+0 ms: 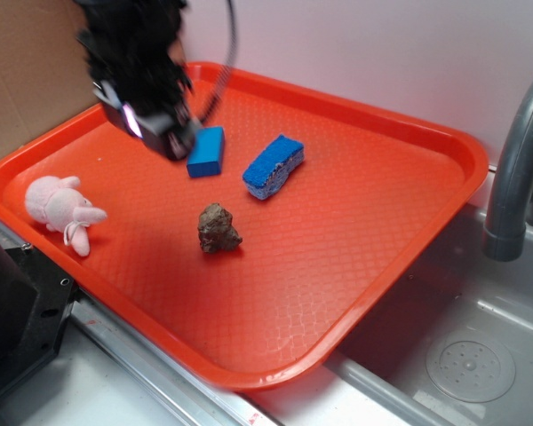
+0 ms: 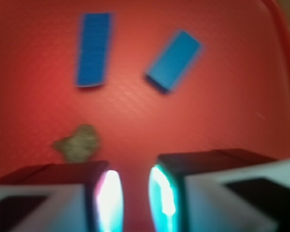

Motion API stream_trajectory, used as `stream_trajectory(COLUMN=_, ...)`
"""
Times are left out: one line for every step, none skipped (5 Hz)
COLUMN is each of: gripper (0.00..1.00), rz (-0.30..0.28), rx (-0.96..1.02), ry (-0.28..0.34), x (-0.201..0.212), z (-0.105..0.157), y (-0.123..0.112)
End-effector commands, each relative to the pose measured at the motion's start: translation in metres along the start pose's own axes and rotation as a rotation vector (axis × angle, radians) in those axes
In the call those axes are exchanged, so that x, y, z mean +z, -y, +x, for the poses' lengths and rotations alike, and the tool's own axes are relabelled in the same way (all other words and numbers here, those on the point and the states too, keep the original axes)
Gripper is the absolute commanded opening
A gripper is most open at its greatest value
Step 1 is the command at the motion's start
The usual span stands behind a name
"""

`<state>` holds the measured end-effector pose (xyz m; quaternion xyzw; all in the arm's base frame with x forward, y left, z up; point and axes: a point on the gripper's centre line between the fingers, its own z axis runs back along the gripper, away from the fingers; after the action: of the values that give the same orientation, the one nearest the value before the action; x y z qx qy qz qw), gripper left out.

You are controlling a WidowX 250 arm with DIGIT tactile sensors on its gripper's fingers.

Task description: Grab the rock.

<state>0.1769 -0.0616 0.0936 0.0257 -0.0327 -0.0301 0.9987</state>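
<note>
The rock (image 1: 218, 229), a lumpy brown-grey stone, lies alone near the middle of the orange tray (image 1: 364, 240). My gripper (image 1: 171, 142) hangs above the tray's back left, next to the blue block (image 1: 206, 151) and well away from the rock. The wrist view is blurred. There the rock (image 2: 79, 143) shows just ahead of the left finger, off to the left of the gripper (image 2: 134, 198). The jaws stand a narrow gap apart, with only bare tray between them.
A blue sponge (image 1: 274, 166) lies right of the block; both show at the top of the wrist view, block (image 2: 93, 48) and sponge (image 2: 174, 60). A pink plush toy (image 1: 60, 206) sits at the tray's left edge. A sink (image 1: 480, 355) and grey faucet (image 1: 515, 177) are on the right.
</note>
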Motion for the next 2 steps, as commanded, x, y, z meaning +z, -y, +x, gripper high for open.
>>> stream_trajectory(gripper=1.0, rz=0.011, rx=-0.134, ry=0.013, x=-0.04, z=0.0, y=0.039)
stream_trajectory(gripper=1.0, rz=0.021, rx=-0.112, ry=-0.003, x=-0.053, z=0.002, y=0.025)
